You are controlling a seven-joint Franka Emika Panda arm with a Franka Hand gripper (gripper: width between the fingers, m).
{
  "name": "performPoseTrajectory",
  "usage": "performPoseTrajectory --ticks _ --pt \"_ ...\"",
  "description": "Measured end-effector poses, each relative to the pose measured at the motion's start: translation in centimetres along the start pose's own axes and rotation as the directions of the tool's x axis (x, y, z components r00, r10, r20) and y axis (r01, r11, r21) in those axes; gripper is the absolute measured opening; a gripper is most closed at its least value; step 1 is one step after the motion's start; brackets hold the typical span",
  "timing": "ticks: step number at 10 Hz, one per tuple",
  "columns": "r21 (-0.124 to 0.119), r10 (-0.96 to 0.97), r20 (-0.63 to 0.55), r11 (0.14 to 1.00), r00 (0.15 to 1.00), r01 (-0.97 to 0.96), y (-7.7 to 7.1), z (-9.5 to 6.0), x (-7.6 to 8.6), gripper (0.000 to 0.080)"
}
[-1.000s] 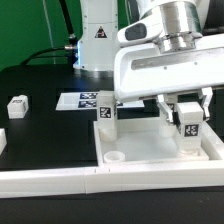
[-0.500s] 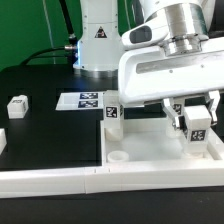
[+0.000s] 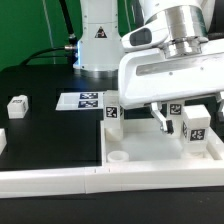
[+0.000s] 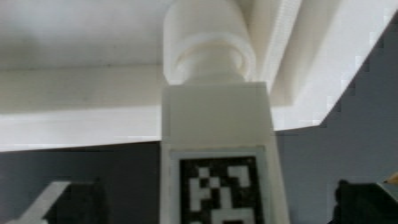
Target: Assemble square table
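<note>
Lying nearest, the long white L-shaped plastic rail (image 3: 50, 183) sits where it did a second ago, while the large white square plastic table top (image 3: 150, 150) just behind it has slid a little to the right. The top's near-left round socket (image 3: 117, 157) is still empty.

A little farther, on the top's right side, comes the bigger change. The two-finger gripper (image 3: 187, 118), which was clamped on the small white tagged leg post (image 3: 197, 126), has sprung its jaws wide. Its dark fingers (image 3: 160, 118) now stand clear of the post on either side. The wrist view agrees: the post (image 4: 219, 150) stands centred with nothing pressing on its faces, its narrow end meeting the white top.

The post stays upright unheld, so I judge it seated in its socket. This leg is either finished or due a fresh grip for another turn.

The arm reaches down over the post, wrist tilted, fingers level with the tag.

Farther left, a second tagged leg post (image 3: 112, 112) stands at the top's far-left corner. Beyond lie the marker board (image 3: 85, 100) and a loose white leg post (image 3: 17, 104) on the black table (image 3: 50, 135).
</note>
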State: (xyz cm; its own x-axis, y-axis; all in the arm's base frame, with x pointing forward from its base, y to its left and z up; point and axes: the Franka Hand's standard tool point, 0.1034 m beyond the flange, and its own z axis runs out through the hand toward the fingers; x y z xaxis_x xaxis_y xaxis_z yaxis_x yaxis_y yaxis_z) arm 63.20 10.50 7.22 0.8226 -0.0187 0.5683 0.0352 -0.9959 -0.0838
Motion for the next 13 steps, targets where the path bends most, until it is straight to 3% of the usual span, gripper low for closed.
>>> performPoseTrajectory --ticks 4,7,9,10,12,13 --pt "0.0 0.001 0.001 1.0 1.0 -0.001 0.0 0.0 0.0 0.0649" --pt "0.028 0.005 0.104 1.0 0.995 -0.008 -0.2 -1.9 2.6 0.0649" --pt "0.031 0.006 0.109 0.999 0.994 -0.01 -0.3 -1.5 3.1 0.0649" --pt "0.051 0.006 0.227 0.999 0.974 -0.018 -0.4 -1.0 2.2 0.0649" --pt "0.062 0.012 0.33 0.997 0.944 -0.034 0.2 -0.9 2.6 0.0649" --pt "0.074 0.015 0.414 0.996 0.91 -0.05 0.3 -1.1 1.8 0.0649"
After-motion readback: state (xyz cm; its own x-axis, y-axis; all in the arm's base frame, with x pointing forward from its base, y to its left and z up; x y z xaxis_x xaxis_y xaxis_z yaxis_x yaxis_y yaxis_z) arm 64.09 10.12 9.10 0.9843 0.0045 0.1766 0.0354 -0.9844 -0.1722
